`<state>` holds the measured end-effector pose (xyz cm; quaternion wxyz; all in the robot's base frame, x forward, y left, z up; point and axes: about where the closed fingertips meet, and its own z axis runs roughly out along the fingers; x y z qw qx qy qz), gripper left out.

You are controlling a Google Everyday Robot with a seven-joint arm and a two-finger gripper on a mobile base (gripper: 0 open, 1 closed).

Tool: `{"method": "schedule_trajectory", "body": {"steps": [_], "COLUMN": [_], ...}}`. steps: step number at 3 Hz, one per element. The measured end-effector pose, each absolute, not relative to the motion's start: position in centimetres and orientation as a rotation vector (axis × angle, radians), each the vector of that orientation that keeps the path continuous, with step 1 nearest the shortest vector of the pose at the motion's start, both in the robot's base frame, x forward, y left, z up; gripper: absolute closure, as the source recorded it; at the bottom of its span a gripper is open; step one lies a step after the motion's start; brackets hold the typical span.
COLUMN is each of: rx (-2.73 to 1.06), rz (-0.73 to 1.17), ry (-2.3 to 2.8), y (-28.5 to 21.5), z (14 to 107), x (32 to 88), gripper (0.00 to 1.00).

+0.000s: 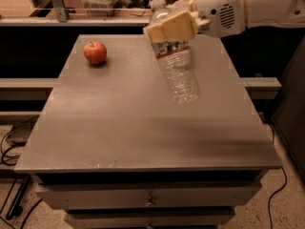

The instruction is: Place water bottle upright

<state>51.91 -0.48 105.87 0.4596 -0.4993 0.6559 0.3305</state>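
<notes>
The water bottle (178, 70) is clear and ribbed, with a white cap and a dark label band near its neck. It hangs above the grey table (119, 128), nearly upright, its base tilted a little to the right and clear of the surface. My gripper (171, 20) comes in from the upper right on a white arm. Its tan fingers (167, 27) are shut on the bottle's upper body, below the neck.
A red apple (95, 52) sits on the table at the far left. A railing and shelf with clutter run behind the table. Drawers sit under the table's front edge. Cables lie on the floor at the left.
</notes>
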Motion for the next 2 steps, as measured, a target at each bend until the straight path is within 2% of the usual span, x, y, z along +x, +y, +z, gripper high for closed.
{"method": "schedule_trajectory", "body": {"steps": [2], "rx": [-1.221], "rz": [0.697], "ry": [1.540], "y": [1.0], "z": [103.8], "x": [51.7], "gripper": [1.00]}}
